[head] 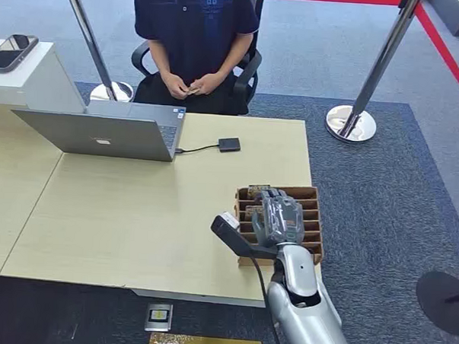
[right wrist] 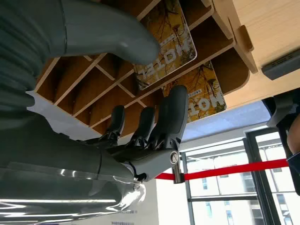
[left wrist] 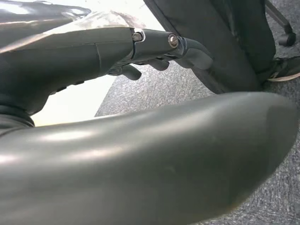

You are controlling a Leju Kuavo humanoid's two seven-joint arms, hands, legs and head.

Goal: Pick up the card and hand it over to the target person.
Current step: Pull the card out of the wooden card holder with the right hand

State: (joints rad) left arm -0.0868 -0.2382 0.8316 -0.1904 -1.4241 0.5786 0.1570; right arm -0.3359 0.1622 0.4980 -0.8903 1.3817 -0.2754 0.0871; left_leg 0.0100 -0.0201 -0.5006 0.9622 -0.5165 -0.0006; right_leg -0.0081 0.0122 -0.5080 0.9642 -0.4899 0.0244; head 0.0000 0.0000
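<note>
A yellow card standing in the slotted wooden rack on the surface is between the open thumb and fingers of the right hand.

An office or reception-like hall: a pale desk with a laptop at upper left, grey carpet, and barrier posts at upper right.

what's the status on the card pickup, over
Right robot hand over the card rack, fingers straddling a card, not clearly gripping. Left robot hand hanging by the floor, holding nothing. Person seated across; path clear.
</note>
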